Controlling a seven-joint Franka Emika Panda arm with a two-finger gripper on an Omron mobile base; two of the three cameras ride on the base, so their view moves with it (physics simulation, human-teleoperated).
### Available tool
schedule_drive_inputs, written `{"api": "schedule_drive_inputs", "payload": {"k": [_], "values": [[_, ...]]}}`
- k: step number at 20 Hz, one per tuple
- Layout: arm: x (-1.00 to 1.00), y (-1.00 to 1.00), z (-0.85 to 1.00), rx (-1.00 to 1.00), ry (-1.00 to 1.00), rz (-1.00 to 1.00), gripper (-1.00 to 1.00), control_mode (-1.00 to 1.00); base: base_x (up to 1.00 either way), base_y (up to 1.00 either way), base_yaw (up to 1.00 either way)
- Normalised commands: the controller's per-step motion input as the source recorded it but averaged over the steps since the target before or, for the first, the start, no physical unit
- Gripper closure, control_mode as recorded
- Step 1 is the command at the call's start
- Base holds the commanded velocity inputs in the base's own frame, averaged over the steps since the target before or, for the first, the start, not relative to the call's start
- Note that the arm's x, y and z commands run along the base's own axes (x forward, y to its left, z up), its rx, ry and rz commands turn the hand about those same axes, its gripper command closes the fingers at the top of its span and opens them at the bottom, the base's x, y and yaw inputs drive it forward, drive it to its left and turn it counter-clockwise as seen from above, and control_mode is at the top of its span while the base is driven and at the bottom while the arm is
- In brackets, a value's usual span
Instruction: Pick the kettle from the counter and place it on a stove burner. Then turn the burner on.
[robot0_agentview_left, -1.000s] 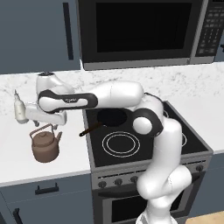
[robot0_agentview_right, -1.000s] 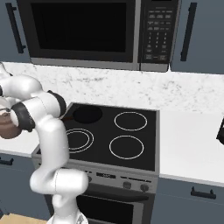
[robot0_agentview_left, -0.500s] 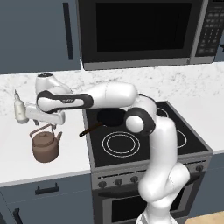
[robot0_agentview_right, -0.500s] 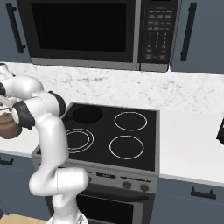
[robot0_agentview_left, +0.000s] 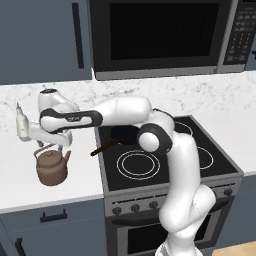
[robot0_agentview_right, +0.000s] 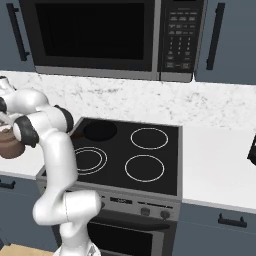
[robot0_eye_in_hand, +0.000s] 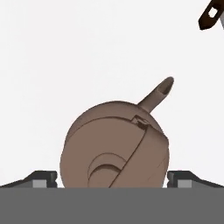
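My claw (robot0_eye_in_hand: 112, 178) hangs wide open and empty just above the kettle (robot0_agentview_left: 51, 167), one fingertip to each side of it. The kettle stands on the counter (robot0_agentview_left: 20, 187), left of the stove (robot0_agentview_left: 165, 160).

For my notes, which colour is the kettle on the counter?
The kettle is plain brown-copper, without pattern; the hand view shows it best.

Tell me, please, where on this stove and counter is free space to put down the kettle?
Free: the three ringed burners, such as the front left one, and the counter right of the stove. Crowded: the back left burner holds a dark pan; a bottle stands behind the kettle.
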Motion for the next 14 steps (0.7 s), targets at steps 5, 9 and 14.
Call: {"api": "schedule_drive_inputs", "payload": {"k": [5, 9, 14], "values": [[0.00, 0.06, -0.17, 0.00, 0.00, -0.03, -1.00, -1.00, 0.00, 0.00, 0.00], [0.00, 0.01, 0.00, 0.00, 0.00, 0.00, -1.00, -1.00, 0.00, 0.00, 0.00], [0.00, 0.00, 0.00, 0.00, 0.00, 0.00, 1.00, -1.00, 0.00, 0.00, 0.00]]}}
